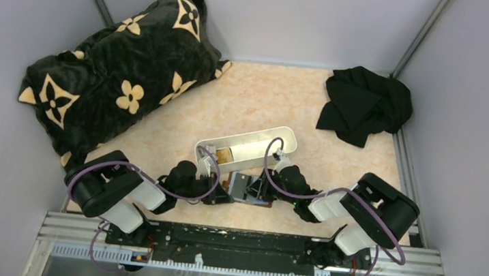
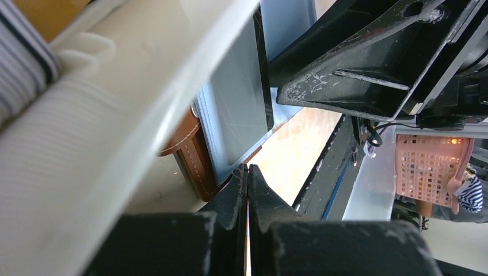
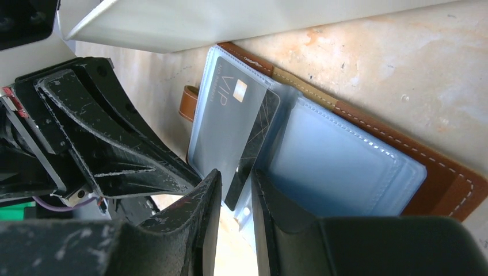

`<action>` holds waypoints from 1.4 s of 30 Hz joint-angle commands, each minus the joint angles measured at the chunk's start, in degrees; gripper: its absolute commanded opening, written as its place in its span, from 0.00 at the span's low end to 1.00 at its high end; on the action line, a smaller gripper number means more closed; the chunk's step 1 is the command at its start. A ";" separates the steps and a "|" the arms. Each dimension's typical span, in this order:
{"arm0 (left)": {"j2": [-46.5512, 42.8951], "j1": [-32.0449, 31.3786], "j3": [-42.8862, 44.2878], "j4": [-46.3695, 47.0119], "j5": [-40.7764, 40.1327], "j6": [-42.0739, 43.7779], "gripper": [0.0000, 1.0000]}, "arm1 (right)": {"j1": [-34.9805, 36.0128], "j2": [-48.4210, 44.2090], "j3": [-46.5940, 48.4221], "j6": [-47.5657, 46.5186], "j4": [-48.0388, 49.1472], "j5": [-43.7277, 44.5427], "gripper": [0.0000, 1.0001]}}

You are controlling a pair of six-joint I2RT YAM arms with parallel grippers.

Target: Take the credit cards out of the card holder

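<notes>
Card holder (image 1: 248, 188) boxed in on the bench (image 1: 280, 100): white tray (image 1: 249, 137) just behind it, left fingers (image 2: 233, 198) at its left edge, right fingers (image 3: 204, 198) over its middle. Open passage on the far bench between black cushion (image 1: 118, 70) and black cloth (image 1: 365, 106). Enclosure walls (image 1: 479, 101) close both sides.

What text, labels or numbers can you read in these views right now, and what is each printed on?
"VIP": on the grey card in the card holder, right wrist view.
Fine print beside it on the same card: too small to read.
Dark card: line pattern only, no legible text.
Pillow: flower motifs, no letters.
Left wrist view: nothing legible.
</notes>
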 commanded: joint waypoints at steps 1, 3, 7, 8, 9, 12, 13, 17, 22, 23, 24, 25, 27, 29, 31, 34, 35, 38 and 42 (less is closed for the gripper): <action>0.64 0.57 0.81 1.44 1.01 0.88 0.00 | -0.87 2.70 1.84 -0.44 6.16 -0.47 0.27; 0.88 0.69 0.82 1.36 1.10 0.86 0.00 | -1.09 4.01 1.54 -0.38 8.47 -1.26 0.27; 1.56 0.98 0.88 1.76 1.44 0.92 0.00 | -1.22 7.22 1.32 0.21 15.59 -4.96 0.26; 1.68 1.02 0.80 1.93 1.56 0.86 0.00 | -1.20 8.55 1.20 0.67 19.01 -6.30 0.26; 1.82 1.09 0.85 2.05 1.69 0.86 0.00 | -1.22 9.17 0.96 1.31 22.46 -7.56 0.26; 2.05 1.25 0.81 2.55 1.97 0.83 0.00 | -1.23 14.79 -0.87 4.98 36.20 -10.04 0.26; 2.07 1.29 0.85 2.56 2.10 0.77 0.00 | -1.27 16.72 -1.48 6.15 40.54 -10.60 0.26; 1.80 1.56 0.77 2.50 2.25 0.87 0.00 | -1.48 25.15 -2.11 10.09 51.99 -12.23 0.23; 0.58 1.74 0.58 2.11 2.60 0.98 0.00 | -1.49 30.66 -1.93 11.34 56.93 -11.96 0.22; 0.04 1.73 0.60 1.47 2.53 1.18 0.00 | -1.49 30.32 -2.26 11.00 56.78 -11.47 0.22; -0.66 1.79 0.74 0.71 2.33 1.49 0.00 | -1.43 29.66 -2.48 10.47 56.05 -11.12 0.22; -1.40 1.82 0.91 -0.12 2.18 1.78 0.00 | -1.48 28.83 -2.32 9.74 54.19 -10.90 0.22; -3.94 1.86 1.37 -2.50 2.00 2.56 0.00 | -1.49 26.76 -1.87 8.11 50.13 -10.39 0.22; -7.47 1.82 1.88 -5.84 1.70 3.64 0.00 | -1.49 25.16 -1.78 7.31 48.38 -10.11 0.22; -11.91 1.82 3.22 -11.88 0.64 5.69 0.02 | -1.49 24.43 -1.13 6.88 46.71 -10.11 0.22; -19.19 1.86 5.62 -23.81 -3.13 9.47 0.07 | -1.49 25.26 0.28 6.94 46.30 -10.79 0.22; -21.10 2.01 6.40 -26.83 -5.51 10.30 0.07 | -1.47 25.82 0.98 7.15 46.42 -11.24 0.22; -24.05 2.57 5.87 -29.60 -8.55 10.67 0.08 | -1.54 27.44 2.06 7.65 47.22 -11.71 0.22; -24.84 3.29 2.60 -27.67 -10.50 6.93 0.07 | -1.51 28.76 2.11 8.22 48.62 -11.87 0.22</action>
